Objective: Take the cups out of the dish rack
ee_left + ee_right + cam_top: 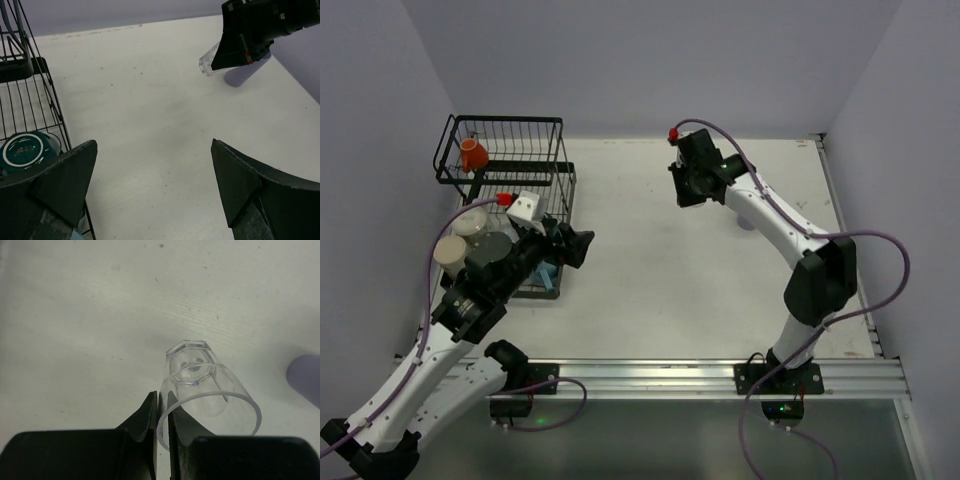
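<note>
The right gripper (161, 407) was clamped on the rim of one clear glass (207, 390), held tilted over the table (75, 315). One lavender tumbler (246, 76) stood just beside it. The left gripper (154, 147) gaped wide beside the rack (505, 128). One orange cup (472, 154) sat in the rack's basket, with two cream cups (470, 220) and one teal mug (22, 150) lower down. The mark on the mug's base was unreadable.

My left hand (153, 150) and right hand (161, 409) are black. The glass (200, 385) is clear. The table (670, 260) is off-white with faint dark specks. The dish rack (510, 150) is black wire. I see an orange cup (473, 155), a cream cup (450, 250), a lavender tumbler (243, 77), and a teal mug (24, 150) with a white ring on its base.
</note>
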`<state>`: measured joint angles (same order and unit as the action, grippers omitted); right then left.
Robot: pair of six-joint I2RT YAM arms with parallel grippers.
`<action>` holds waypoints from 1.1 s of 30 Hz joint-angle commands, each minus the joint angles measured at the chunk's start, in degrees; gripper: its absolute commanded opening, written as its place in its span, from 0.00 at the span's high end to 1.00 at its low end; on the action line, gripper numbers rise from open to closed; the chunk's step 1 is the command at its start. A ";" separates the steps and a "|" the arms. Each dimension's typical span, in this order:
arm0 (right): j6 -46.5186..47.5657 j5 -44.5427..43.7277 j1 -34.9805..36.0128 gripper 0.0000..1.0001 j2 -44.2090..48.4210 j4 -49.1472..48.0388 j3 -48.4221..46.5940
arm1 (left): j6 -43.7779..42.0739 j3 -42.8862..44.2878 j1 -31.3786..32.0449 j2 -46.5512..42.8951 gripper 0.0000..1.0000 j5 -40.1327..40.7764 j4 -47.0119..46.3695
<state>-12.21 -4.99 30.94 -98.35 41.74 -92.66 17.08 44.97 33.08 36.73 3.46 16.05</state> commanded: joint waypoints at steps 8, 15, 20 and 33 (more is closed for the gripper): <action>9.65 -2.30 -5.09 1.00 -12.82 10.82 -8.76 | -5.30 -1.20 0.05 -2.98 0.00 2.16 1.00; 10.36 -1.51 -6.94 1.00 -19.24 10.74 -9.64 | -5.30 -1.55 -0.38 -3.95 0.00 2.42 0.91; 10.54 -1.86 -7.21 1.00 -20.83 10.65 -9.38 | -5.30 -1.55 -1.26 -3.51 0.00 1.64 0.73; 10.54 -2.12 -7.21 0.70 -21.27 9.59 -7.62 | -5.30 -1.64 -4.52 -2.54 0.00 -0.12 0.38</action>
<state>-4.05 -6.57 23.83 -120.25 50.28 -99.88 13.63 43.27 29.28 34.13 4.19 17.50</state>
